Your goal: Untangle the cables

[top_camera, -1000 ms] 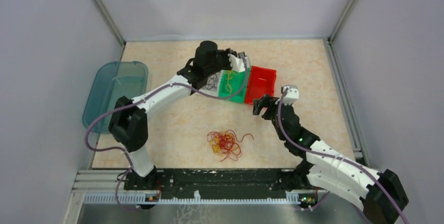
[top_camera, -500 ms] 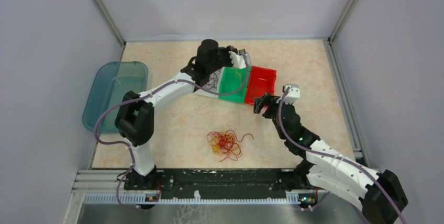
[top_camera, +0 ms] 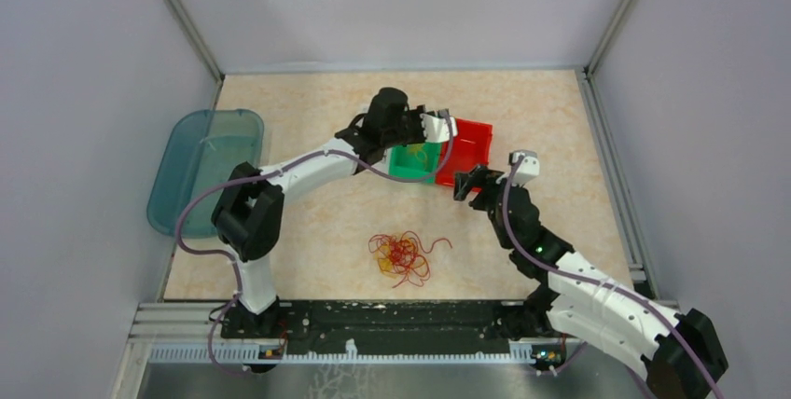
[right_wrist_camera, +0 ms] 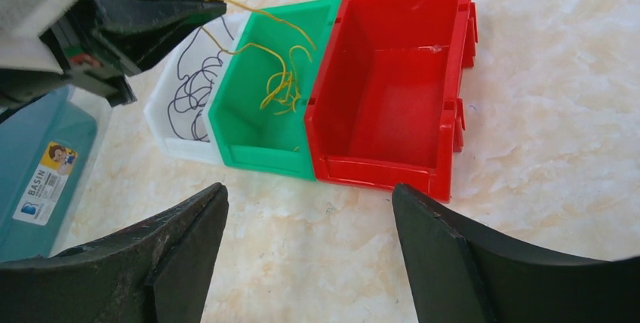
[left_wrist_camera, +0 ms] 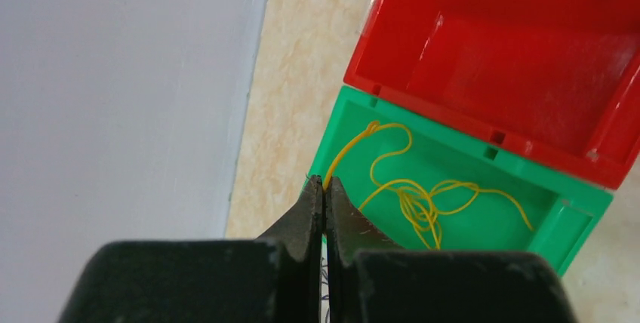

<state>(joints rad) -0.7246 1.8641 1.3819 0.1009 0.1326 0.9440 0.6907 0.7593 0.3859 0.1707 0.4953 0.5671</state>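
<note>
- Yellow and hair-thin, the yellow cable (left_wrist_camera: 423, 202) is pinched partway along between the clenched left jaws. The rest of it trails from their tips down into the green bin (left_wrist_camera: 581, 210) just ahead of them, where it lies in loose loops.
- This strand is judged to be almost weightless and wholly limp. No shape would be held once it is let go, and it could cling to the jaws or catch on the bin's rim.
- The right jaws are spread wide with nothing between them. They are aimed at the row of bins, with the red bin (right_wrist_camera: 392, 104) straight ahead and nothing seen inside it.
- A black cable (right_wrist_camera: 192, 85) is coiled in the white bin (right_wrist_camera: 170, 130), beneath the left jaws and on the far side of the green bin from the right jaws.
- The tangle (top_camera: 401, 257) of red, orange and yellow strands rests on the tabletop (top_camera: 308, 222), well behind both pairs of jaws and touched by neither.
- The tangle is judged soft, light and springy, so the whole clump would probably be lifted if it were seized at its middle.
- A better hold would be a loose end or outer loop, such as the red tail on the side nearer the right jaws, while the clump is pinned by the other jaws.
</note>
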